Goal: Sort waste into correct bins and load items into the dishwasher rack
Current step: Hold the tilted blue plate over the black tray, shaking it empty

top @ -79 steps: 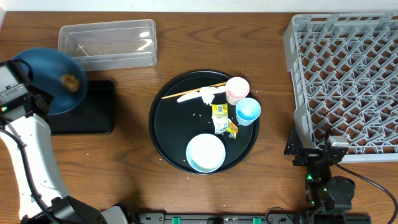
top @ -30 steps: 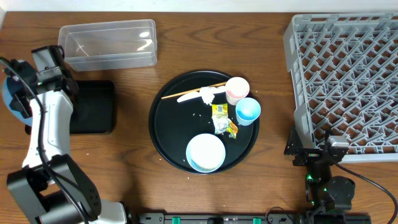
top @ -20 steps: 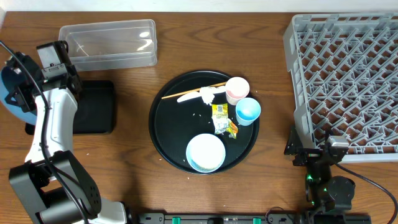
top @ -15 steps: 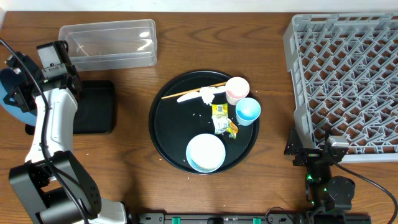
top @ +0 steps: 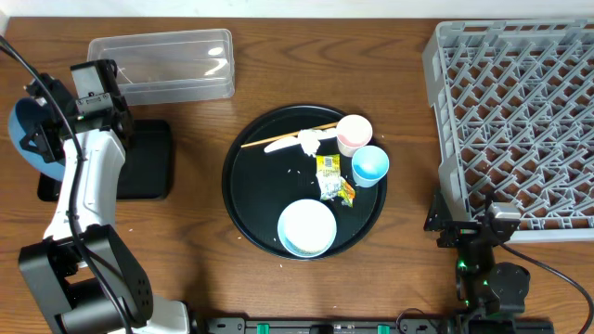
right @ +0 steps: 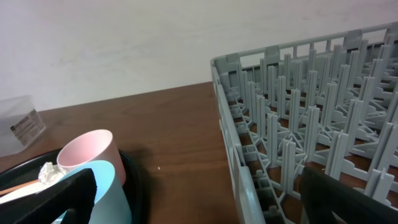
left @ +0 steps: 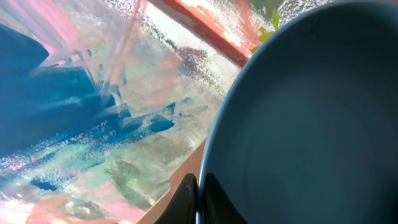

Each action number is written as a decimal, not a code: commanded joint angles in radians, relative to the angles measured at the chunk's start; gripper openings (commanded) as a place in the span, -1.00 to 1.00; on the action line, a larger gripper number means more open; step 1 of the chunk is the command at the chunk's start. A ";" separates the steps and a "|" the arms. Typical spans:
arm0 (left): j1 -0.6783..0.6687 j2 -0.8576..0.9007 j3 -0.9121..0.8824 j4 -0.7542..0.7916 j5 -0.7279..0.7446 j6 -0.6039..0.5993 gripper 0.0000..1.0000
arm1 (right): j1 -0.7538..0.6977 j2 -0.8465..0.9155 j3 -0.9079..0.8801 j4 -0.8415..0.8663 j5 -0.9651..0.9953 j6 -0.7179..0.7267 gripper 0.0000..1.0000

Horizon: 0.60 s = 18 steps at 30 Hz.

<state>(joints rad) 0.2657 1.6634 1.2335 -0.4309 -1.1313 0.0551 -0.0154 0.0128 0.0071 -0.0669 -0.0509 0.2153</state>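
Observation:
My left gripper point(top: 48, 139) is shut on the rim of the dark-blue bowl point(top: 20, 130), held at the far left beside the shallow black tray point(top: 144, 158). In the left wrist view the fingers point(left: 199, 198) pinch the bowl's rim point(left: 311, 124). The clear tub point(top: 162, 63) stands behind. On the round black tray point(top: 243, 199) are the white bowl point(top: 307, 227), pink cup point(top: 354, 134), light-blue cup point(top: 370, 165), snack wrapper point(top: 332, 178), tissue point(top: 309, 141) and a white plastic utensil. The brown lump is not visible. My right gripper point(right: 205, 199) is open beside the grey rack point(top: 520, 121).
A thin wooden stick point(top: 278, 139) lies on the round tray by the tissue. The right wrist view shows the pink cup point(right: 87, 152), light-blue cup point(right: 109, 186) and the rack's near wall point(right: 249, 143). The right arm's base point(top: 478, 243) sits at the rack's front left corner.
The left arm has swung the blue bowl from above the black tray out to the far left, then shifted slightly right. The brown lump seen in the bowl earlier no longer shows. Right arm unmoved.

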 commanded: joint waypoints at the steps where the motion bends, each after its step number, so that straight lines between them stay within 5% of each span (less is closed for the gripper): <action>1: 0.002 -0.002 -0.004 0.014 0.001 0.069 -0.88 | 0.012 0.000 -0.002 -0.004 0.010 -0.014 0.98; 18: 0.004 0.024 -0.022 0.086 -0.014 0.154 -0.88 | 0.012 0.000 -0.002 -0.004 0.010 -0.014 0.99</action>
<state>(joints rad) 0.2657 1.6745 1.2171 -0.3641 -1.1248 0.2096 -0.0154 0.0128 0.0071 -0.0669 -0.0509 0.2153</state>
